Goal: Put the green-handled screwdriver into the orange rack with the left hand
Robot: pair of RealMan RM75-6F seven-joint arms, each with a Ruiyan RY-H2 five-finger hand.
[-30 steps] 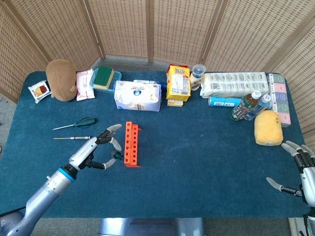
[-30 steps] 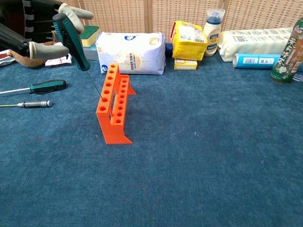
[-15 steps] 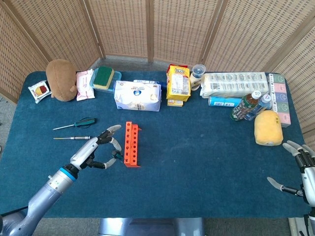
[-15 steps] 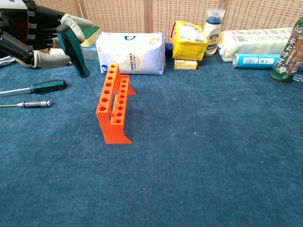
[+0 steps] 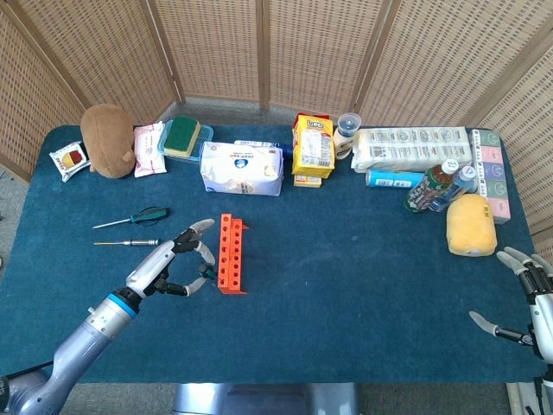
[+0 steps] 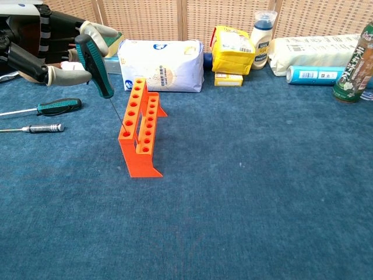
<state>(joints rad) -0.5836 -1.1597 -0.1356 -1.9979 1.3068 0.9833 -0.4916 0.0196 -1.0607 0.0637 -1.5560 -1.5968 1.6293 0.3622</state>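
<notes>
My left hand (image 5: pixel 173 264) (image 6: pixel 41 44) pinches a green-and-black-handled screwdriver (image 6: pixel 96 67) by its handle, the thin shaft slanting down to the right toward a hole at the near end of the orange rack (image 6: pixel 140 128) (image 5: pixel 230 255). The tip sits at the rack's top row; whether it is inside a hole I cannot tell. In the head view the handle (image 5: pixel 205 274) shows just left of the rack. My right hand (image 5: pixel 529 307) hovers open at the table's far right edge, away from everything.
Two more screwdrivers lie left of the rack, one green-handled (image 6: pixel 49 107), one metal-handled (image 6: pixel 35 128). Along the back stand a tissue pack (image 6: pixel 162 57), a yellow box (image 6: pixel 233 44), a bottle (image 6: pixel 262 29) and a plush toy (image 5: pixel 108 140). A yellow plush toy lies right.
The left hand has shifted slightly right and down with the screwdriver, bringing the shaft tip closer to the rack's near hole. The right hand is unmoved.
</notes>
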